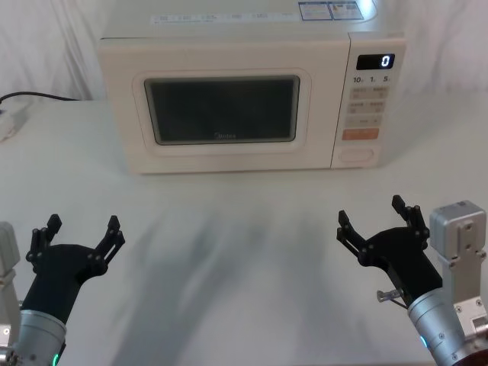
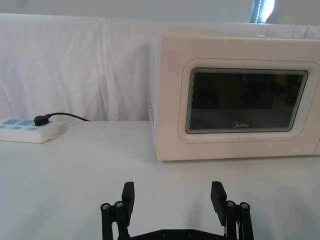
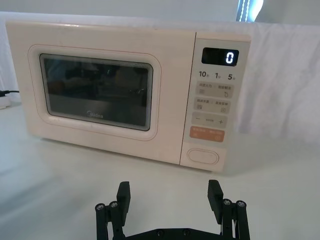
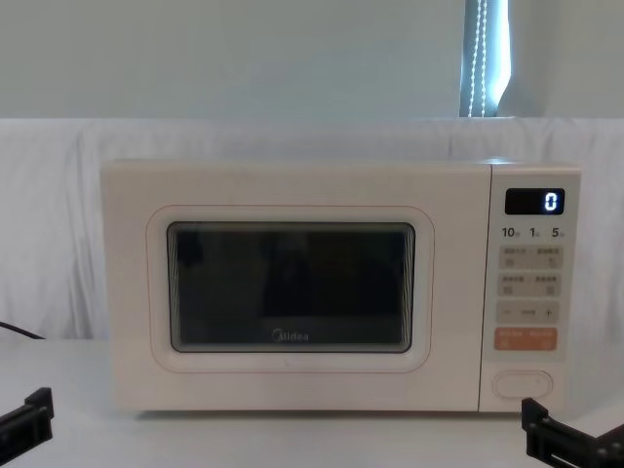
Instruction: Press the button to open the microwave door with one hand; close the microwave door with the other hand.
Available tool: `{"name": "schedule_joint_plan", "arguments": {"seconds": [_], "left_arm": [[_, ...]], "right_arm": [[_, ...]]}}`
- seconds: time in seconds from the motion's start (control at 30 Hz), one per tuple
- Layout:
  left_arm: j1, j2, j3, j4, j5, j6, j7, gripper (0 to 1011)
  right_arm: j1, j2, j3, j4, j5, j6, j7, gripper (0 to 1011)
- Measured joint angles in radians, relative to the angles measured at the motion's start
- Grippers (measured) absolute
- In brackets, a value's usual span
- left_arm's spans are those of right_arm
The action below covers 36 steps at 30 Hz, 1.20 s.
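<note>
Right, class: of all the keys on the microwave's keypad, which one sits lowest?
The wide cream oval button, larger than every other key. It sits directly below the orange key, at the very bottom of the keypad.

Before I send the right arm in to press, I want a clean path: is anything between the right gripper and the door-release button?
Nothing visible: bare table lies between the open right gripper and the button.

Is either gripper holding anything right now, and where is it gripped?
Nothing is held. Left gripper and right gripper are both open, short of the microwave.
</note>
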Motion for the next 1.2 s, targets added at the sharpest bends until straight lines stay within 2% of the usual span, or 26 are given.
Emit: {"name": "schedule_joint_plan", "arguments": {"seconds": [1.03, 1.2], "left_arm": [[0.0, 0.0, 0.0, 0.0, 0.0, 0.0, 0.0, 1001], [0.0, 0.0, 0.0, 0.0, 0.0, 0.0, 0.0, 1001]], "right_arm": [[0.0, 0.0, 0.0, 0.0, 0.0, 0.0, 0.0, 1001], [0.0, 0.0, 0.0, 0.0, 0.0, 0.0, 0.0, 917]]}}
